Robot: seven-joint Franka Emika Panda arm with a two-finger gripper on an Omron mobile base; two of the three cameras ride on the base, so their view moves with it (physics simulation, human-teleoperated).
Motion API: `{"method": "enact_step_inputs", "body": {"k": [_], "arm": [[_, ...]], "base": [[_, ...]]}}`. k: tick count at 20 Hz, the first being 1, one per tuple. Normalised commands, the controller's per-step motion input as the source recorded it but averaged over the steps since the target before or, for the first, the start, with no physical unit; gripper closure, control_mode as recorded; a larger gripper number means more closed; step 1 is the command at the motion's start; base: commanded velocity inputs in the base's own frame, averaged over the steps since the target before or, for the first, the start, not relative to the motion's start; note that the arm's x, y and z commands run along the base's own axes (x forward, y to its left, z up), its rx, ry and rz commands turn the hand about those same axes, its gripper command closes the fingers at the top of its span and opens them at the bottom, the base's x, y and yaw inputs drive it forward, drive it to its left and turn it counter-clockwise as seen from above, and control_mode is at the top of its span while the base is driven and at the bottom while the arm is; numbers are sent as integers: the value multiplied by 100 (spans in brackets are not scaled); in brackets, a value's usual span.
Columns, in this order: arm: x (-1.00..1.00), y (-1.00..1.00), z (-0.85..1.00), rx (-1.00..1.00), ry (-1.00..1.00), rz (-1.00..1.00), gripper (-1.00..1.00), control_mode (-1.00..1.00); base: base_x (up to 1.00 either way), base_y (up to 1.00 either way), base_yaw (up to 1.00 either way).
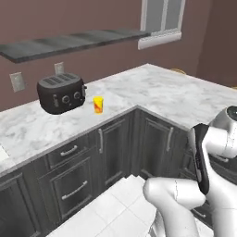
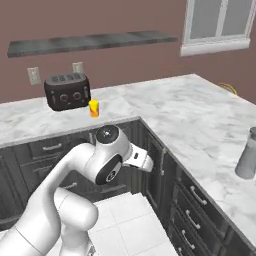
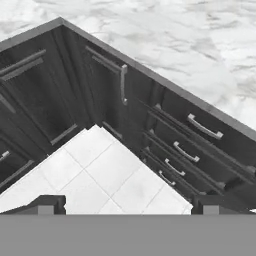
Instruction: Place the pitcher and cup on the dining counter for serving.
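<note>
On the marble counter (image 1: 152,95), left base view: small yellow cup (image 1: 98,104) with orange-red mark just beside black toaster (image 1: 61,93) | right base view: tall grey metal pitcher (image 2: 247,153) upright at right edge, well apart from cup (image 2: 93,108) | hand view: gripper (image 3: 127,204) fingertips spread wide, holding nothing, over dark drawers (image 3: 200,140) and white floor tiles (image 3: 100,170)

White rounded arm (image 2: 75,170); dark joint caps

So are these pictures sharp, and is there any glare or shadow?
Left base view: soft, flat light, a faint shadow under the toaster beside the cup. Right base view: the pitcher looks slightly blurred. Hand view: crisp drawer handles, no glare.
</note>
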Motion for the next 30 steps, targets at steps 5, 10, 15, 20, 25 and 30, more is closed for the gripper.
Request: {"method": "enact_step_inputs", "body": {"k": [5,10,15,20,25,30], "arm": [[0,0,0,0,0,0,-100,100],[0,0,0,0,0,0,-100,100],[0,0,0,0,0,0,-100,100],[0,0,0,0,0,0,-100,100],[0,0,0,0,0,0,-100,100],[0,0,0,0,0,0,-100,100]], "base": [[8,19,66],[58,0,0],[66,0,0],[62,-3,12],[30,-68,36],[38,-67,35]]}}
